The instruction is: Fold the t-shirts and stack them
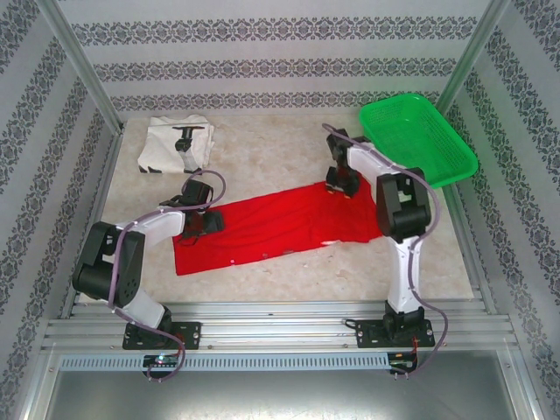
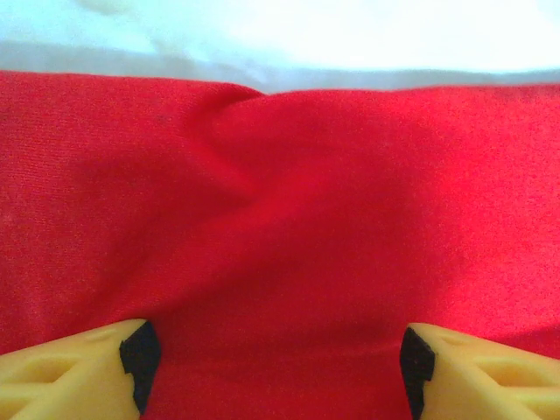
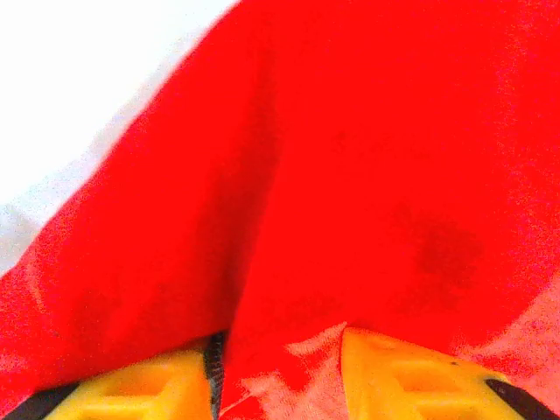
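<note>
The red t-shirt (image 1: 280, 226) lies spread in a long band across the middle of the table. My left gripper (image 1: 206, 220) rests on its left part; in the left wrist view the gripper (image 2: 278, 366) is open, its fingers wide apart with flat red cloth (image 2: 280, 219) between them. My right gripper (image 1: 341, 185) is at the shirt's far right edge. Seen from the right wrist, that gripper (image 3: 280, 376) is partly open around a raised fold of the red shirt (image 3: 367, 175), pale print showing at the fingertips. The white t-shirt (image 1: 178, 144) with a black graphic lies folded at the back left.
A green mesh basket (image 1: 418, 140) sits tilted at the back right corner, close behind the right arm. Bare marbled table (image 1: 262, 149) lies between the two shirts. Patterned walls close in the table on three sides.
</note>
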